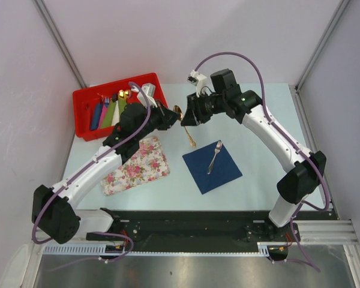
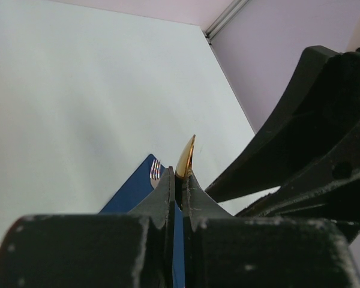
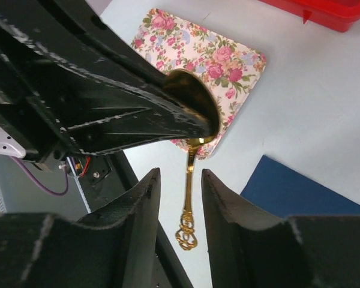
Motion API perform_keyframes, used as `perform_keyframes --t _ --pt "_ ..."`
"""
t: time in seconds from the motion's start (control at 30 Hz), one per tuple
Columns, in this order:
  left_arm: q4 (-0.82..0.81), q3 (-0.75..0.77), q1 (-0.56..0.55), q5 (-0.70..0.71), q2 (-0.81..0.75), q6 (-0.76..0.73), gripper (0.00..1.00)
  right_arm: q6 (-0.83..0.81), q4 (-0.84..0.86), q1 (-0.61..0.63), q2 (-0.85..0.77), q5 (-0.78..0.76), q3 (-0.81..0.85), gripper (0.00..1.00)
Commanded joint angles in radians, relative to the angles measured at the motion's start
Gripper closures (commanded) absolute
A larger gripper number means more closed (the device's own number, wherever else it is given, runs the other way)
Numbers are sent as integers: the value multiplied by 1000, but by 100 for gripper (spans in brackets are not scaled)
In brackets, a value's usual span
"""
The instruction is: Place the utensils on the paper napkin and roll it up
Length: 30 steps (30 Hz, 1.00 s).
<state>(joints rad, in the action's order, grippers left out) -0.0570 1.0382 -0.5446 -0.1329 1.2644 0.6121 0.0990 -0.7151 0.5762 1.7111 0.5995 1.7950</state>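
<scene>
Pale table (image 1: 252, 186), plain lilac-white walls (image 1: 198, 30), grey corner posts (image 1: 60, 42), perhaps a steel sheet (image 1: 168, 273) in front, even light.

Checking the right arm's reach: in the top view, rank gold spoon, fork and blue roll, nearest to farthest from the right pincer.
1. Gold spoon, at the right pincer.
2. Fork, on the napkin, nearer the bases.
3. Blue roll, far left, in the red bin.

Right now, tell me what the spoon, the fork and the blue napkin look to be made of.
The spoon looks like polished gold-toned metal: its bowl and handle glint. The fork seems to be bare silvery metal, thin and shiny. The napkin looks like matte navy paper, flat and dull, though cloth cannot be excluded.
</scene>
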Motion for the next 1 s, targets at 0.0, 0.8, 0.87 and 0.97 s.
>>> perform_keyframes --t 0.0,0.8,0.87,0.97 --pt "-21 54 -8 3 13 0 100 -22 29 34 -39 -35 -6 63" --pt "-32 49 -14 -16 10 21 100 -36 37 53 -41 -135 -43 80" --pt "-30 51 -14 -17 9 21 100 -38 40 54 -41 -135 -51 80" --pt "-29 52 -15 -19 10 20 100 -33 39 54 -39 -141 -52 92"
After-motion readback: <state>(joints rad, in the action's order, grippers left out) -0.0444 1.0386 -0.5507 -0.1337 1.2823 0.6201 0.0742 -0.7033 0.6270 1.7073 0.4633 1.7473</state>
